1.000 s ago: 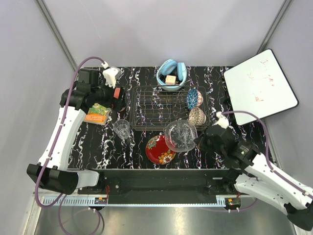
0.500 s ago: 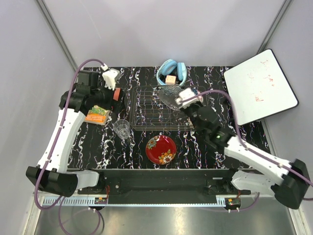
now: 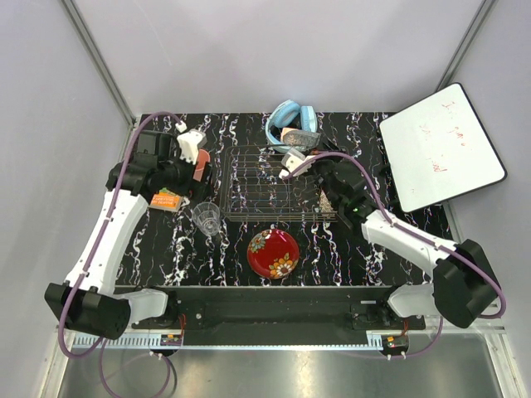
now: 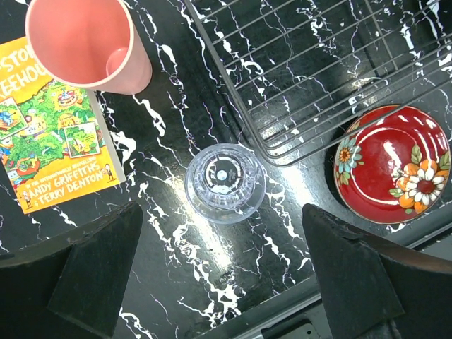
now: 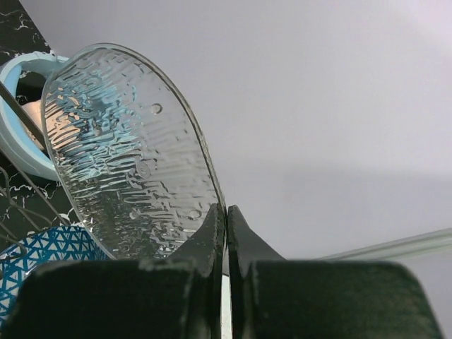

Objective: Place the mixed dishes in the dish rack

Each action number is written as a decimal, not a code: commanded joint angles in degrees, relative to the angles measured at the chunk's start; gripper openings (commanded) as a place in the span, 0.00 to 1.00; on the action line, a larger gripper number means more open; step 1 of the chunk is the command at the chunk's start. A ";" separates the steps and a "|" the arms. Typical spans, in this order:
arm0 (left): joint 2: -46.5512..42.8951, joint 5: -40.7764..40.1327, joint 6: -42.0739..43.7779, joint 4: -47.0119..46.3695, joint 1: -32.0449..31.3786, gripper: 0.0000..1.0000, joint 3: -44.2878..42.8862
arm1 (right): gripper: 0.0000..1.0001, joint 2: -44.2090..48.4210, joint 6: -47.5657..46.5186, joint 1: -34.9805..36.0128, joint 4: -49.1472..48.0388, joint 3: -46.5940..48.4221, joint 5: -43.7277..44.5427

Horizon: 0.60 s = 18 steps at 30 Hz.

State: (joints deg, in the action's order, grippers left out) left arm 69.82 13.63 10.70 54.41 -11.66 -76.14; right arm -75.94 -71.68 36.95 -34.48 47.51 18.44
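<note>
- Top view: my right gripper covers the dish rack's far right corner; I cannot read what sits there.
- Right wrist view: the clear glass plate hides most of the light blue headphones beyond the rack; the blue patterned bowl is cut by the frame's left edge.
- Left wrist view: the booklet and the pink cup, left of the rack, are clipped by the frame.

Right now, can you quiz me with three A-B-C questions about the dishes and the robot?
1. Where is the red plate? A on the table beside the rack. B inside the rack. C on the floor.
2. What colour is the cup by the book? A green. B black. C pink.
3. What is the right gripper doing? A open, empty. B shut on the glass plate. C shut on a spoon.
Answers: 1 A, it lies outside the wires. 2 C, it looks pink from above. 3 B, fingers pinch its rim.
</note>
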 commanded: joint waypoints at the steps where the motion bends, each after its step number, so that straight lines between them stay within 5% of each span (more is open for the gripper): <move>1: -1.62 0.61 1.52 -4.66 0.15 0.99 1.78 | 0.00 -0.35 -3.21 -0.74 -0.68 2.07 -4.99; 18: 3.39 2.37 -0.51 -7.04 0.15 0.99 0.73 | 0.00 -9.13 1.10 -4.25 -0.41 0.92 -8.07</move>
State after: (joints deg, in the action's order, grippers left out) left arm 73.12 14.33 10.48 49.82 -11.66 -73.95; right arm -82.37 -72.25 33.30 -30.68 47.53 10.96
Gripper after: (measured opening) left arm 0.988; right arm 0.011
